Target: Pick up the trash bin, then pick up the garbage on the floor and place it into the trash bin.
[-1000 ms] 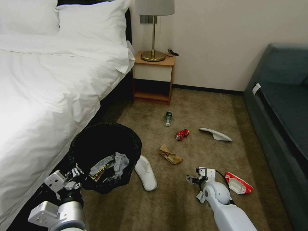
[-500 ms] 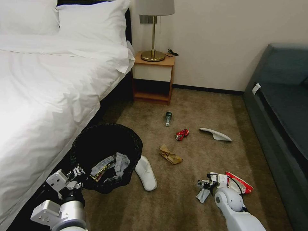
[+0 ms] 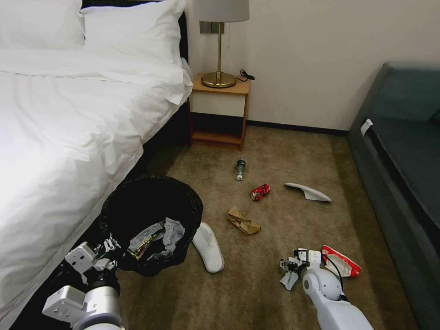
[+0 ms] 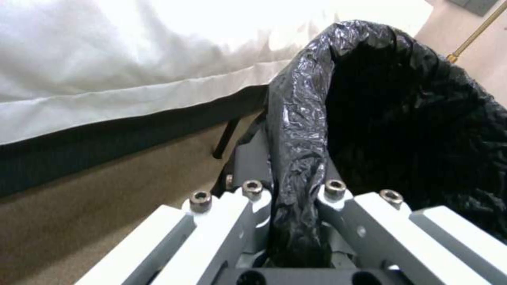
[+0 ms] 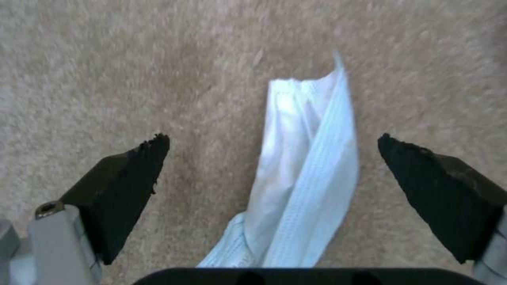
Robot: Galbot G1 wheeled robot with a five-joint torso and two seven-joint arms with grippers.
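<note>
I had the trash bin (image 3: pixel 151 224) clenched in my left pincer (image 4: pixel 288 206), partly filled; my right pincer (image 5: pixel 269 166) hung released over the blue mask (image 5: pixel 306 174), other floor litter remaining.

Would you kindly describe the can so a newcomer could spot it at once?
Start at the nightstand by the bed. On the carpet in front of it lies a bottle, and just beyond that the can. It is crushed and the one red metal thing there.
</note>
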